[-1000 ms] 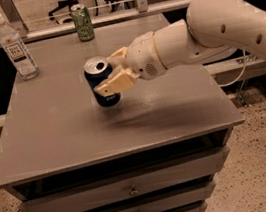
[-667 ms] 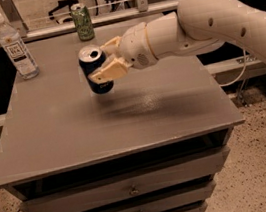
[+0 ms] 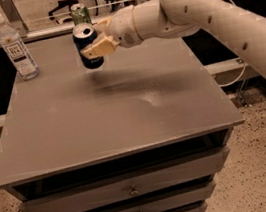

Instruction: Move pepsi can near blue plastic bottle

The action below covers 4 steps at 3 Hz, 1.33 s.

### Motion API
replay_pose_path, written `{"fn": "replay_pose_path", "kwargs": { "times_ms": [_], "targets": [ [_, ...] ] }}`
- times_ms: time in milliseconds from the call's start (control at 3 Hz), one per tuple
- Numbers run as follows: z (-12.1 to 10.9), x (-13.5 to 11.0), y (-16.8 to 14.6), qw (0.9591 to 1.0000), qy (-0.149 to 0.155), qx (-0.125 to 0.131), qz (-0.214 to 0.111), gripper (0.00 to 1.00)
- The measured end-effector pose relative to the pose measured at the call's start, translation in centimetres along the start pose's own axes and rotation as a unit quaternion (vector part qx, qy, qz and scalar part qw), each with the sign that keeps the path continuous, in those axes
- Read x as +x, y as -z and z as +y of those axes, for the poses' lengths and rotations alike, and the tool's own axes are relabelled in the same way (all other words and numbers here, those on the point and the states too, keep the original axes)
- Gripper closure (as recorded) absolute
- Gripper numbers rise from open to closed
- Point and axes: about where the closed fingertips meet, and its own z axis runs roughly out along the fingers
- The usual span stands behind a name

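1. Worktop (image 3: 123, 109): carrying step in hand, I judge
2. Gripper (image 3: 93, 46) near the far edge's middle, fingers clamped on the pepsi can (image 3: 91, 62)
3. Blue plastic bottle (image 3: 15, 46) stands at the far-left corner
4. The pepsi can, held off the surface, next needs moving left and lowering beside the bottle

The white arm (image 3: 219, 17) reaches in from the right, elbow bent high, forearm stretched leftward. Its gripper (image 3: 92, 46) sits upper left of centre, fingers clamped on the upright can (image 3: 83, 37).
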Motion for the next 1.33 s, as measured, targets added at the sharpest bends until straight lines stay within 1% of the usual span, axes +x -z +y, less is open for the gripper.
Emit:
{"fn": "replay_pose_path", "kwargs": {
  "times_ms": [333,667,1000,1333],
  "targets": [
    [-3.1,0.2,-3.3,0.9999,-0.007,-0.004,-0.013,1.0],
    [-4.0,-0.1,-7.6,0.999,-0.019,-0.029,-0.029,1.0],
    [-3.5,-0.5,-11.6,0.9969,-0.027,-0.063,-0.039,1.0],
    [-2.7,-0.8,-14.3,0.9947,-0.032,-0.088,-0.044,1.0]
  ]
}}
